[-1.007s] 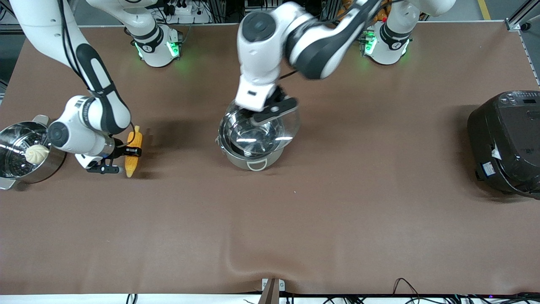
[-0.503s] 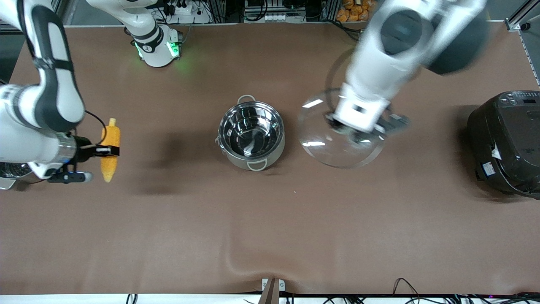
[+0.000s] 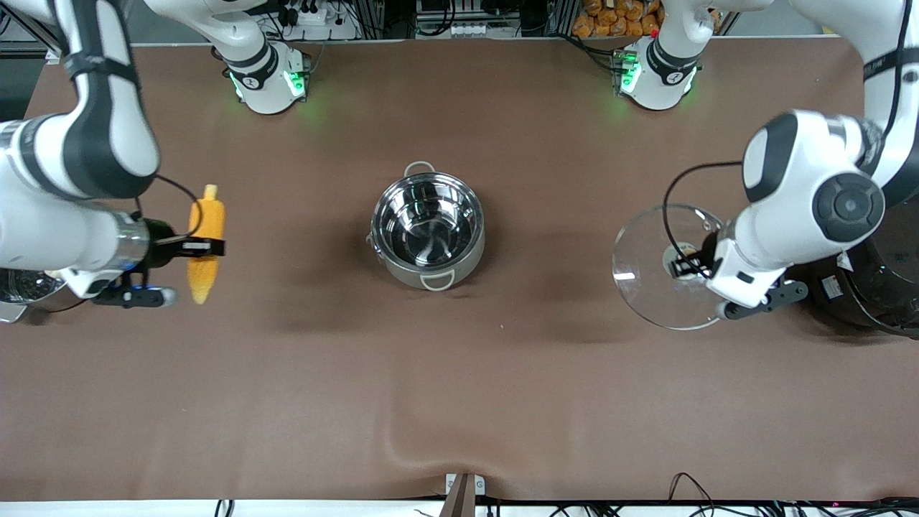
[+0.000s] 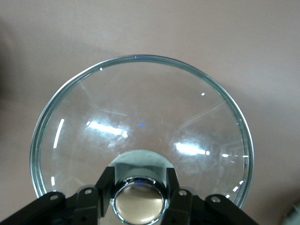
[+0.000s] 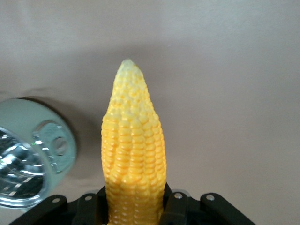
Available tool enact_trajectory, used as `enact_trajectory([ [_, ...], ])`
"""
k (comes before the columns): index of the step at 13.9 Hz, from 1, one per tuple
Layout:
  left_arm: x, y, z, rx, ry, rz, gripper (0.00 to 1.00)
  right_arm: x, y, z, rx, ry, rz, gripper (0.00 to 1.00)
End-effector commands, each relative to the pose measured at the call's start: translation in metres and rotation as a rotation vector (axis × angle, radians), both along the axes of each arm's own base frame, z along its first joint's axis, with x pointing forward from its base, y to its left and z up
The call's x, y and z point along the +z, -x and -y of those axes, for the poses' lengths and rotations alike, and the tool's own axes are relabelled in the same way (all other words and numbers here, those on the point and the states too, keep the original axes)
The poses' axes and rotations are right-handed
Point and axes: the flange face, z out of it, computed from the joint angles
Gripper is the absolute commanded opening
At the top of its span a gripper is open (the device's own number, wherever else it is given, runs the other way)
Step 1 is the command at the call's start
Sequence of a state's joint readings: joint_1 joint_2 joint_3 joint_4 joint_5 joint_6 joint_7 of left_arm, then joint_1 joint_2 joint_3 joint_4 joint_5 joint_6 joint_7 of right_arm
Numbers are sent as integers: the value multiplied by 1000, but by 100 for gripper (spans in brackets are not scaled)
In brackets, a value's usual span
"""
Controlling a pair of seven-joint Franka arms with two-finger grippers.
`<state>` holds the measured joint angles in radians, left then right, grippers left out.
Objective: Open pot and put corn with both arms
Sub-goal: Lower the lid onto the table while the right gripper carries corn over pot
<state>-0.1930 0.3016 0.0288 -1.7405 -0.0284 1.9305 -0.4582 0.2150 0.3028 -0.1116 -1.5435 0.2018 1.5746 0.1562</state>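
Observation:
The steel pot (image 3: 428, 230) stands open and empty at mid-table, its pale handles toward and away from the front camera. My left gripper (image 3: 682, 267) is shut on the chrome knob (image 4: 139, 202) of the glass lid (image 3: 657, 276) and holds it over the cloth beside the rice cooker. In the left wrist view the lid (image 4: 140, 117) hangs rim-down under the gripper (image 4: 139, 199). My right gripper (image 3: 195, 248) is shut on the corn (image 3: 203, 244), held in the air toward the right arm's end. In the right wrist view the corn (image 5: 133, 150) sticks out from the gripper (image 5: 136, 208).
The black rice cooker (image 3: 887, 287) sits at the left arm's end, partly covered by the left arm. The steamer pot (image 3: 18, 291) is mostly hidden under the right arm; its rim and handle show in the right wrist view (image 5: 42, 150). A fold wrinkles the brown cloth (image 3: 402, 431).
The left gripper has carried the lid off the pot and away to beside the rice cooker. The right gripper has lifted the corn off the cloth and shifted it slightly toward the pot.

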Motion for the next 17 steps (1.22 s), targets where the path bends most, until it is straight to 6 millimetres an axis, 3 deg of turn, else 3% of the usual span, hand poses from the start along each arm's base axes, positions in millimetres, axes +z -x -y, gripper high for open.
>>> enact_trajectory([
  [1,-50,61,-14,3,22,55,0,31,7,-50,-41,16,-8,21],
  [2,-68,69,-26,23,21,66,0,39,12,-70,-52,23,-9,21],
  [5,-110,96,-35,12,15,87,0,45,34,-145,-99,71,-8,20],
  [7,-133,112,-37,-1,17,118,0,37,53,-199,-58,161,52,20],
  [10,-148,119,-39,-1,14,101,0,20,81,-256,-63,219,72,20],
  [11,-154,119,-40,1,12,90,12,11,89,-272,-73,219,81,19],
  [12,-155,118,-40,1,12,88,39,-1,96,-290,-87,216,95,19],
  [13,-156,117,-40,-1,12,87,87,-17,105,-310,-110,215,108,20],
  [14,-153,113,-39,0,13,96,100,-34,115,-326,-126,210,122,19],
  [17,-117,81,-58,28,20,172,100,-69,128,-335,-121,199,137,20],
])
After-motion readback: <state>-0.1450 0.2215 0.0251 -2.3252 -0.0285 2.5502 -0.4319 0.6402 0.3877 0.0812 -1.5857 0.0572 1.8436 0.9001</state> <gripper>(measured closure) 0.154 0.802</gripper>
